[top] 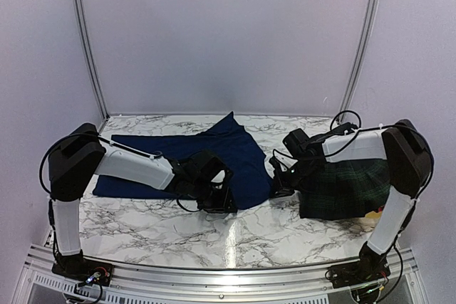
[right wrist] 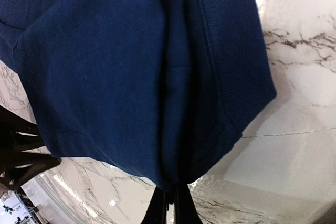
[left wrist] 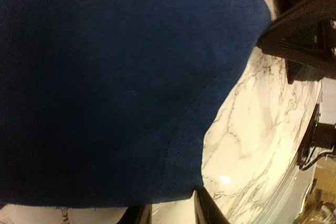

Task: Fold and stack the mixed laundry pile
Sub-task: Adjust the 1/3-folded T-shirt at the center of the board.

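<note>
Table [top: 214,236]: white marble pattern, both arms reaching in low over it.

Navy-blue cloth [top: 142,165]: lies spread on the left and centre of the table. One corner is folded toward the far edge, forming a point. Its near hem runs between the two grippers.

Left gripper [top: 216,201]: at the near hem of the cloth, close to the middle of the table. In the left wrist view the two fingers [left wrist: 207,211] stand apart, with bare marble showing in the gap. The hem sits right at their tips. It is unclear whether either pad touches the cloth, since only the tips show at the frame edge.

Right gripper [top: 276,186]: at the right-hand edge of the same cloth, just beside the left gripper. In the right wrist view its jaws are pressed together on the cloth's edge, and a deep crease runs up from the tips.

Plaid garment [top: 349,186]: dark green and navy, lying flat on the right side of the table under the right arm. It is apart from the navy-blue cloth.
</note>
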Action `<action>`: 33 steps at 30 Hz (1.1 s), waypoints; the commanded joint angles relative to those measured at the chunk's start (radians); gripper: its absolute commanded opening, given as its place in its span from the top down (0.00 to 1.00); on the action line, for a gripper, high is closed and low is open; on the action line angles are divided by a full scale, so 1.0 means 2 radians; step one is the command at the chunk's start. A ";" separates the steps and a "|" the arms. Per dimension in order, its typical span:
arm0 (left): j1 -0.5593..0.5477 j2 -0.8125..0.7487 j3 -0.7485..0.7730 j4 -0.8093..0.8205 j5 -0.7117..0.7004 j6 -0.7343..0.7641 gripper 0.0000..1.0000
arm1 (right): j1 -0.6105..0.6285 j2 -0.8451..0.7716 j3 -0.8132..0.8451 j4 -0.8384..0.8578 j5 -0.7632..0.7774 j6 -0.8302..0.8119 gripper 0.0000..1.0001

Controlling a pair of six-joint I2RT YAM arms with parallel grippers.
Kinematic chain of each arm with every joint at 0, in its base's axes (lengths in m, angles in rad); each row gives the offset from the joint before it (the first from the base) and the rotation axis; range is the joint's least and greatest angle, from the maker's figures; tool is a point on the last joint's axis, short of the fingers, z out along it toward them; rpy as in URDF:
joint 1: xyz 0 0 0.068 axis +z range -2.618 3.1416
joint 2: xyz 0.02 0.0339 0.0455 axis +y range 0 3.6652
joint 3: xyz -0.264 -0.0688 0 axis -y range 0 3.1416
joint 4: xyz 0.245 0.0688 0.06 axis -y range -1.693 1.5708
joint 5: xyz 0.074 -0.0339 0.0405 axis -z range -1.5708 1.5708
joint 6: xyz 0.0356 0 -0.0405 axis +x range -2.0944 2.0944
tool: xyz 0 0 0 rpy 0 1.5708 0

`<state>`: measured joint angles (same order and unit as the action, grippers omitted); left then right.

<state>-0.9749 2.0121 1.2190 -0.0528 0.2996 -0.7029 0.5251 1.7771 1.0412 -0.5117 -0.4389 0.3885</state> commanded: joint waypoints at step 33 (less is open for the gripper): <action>0.013 -0.052 0.000 -0.080 -0.042 0.062 1.00 | 0.008 -0.015 0.044 -0.023 -0.042 0.015 0.65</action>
<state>-0.9501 1.8862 1.2087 -0.1852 0.2016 -0.5976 0.5304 1.7199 1.1305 -0.5480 -0.5121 0.4175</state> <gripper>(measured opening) 0.006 0.348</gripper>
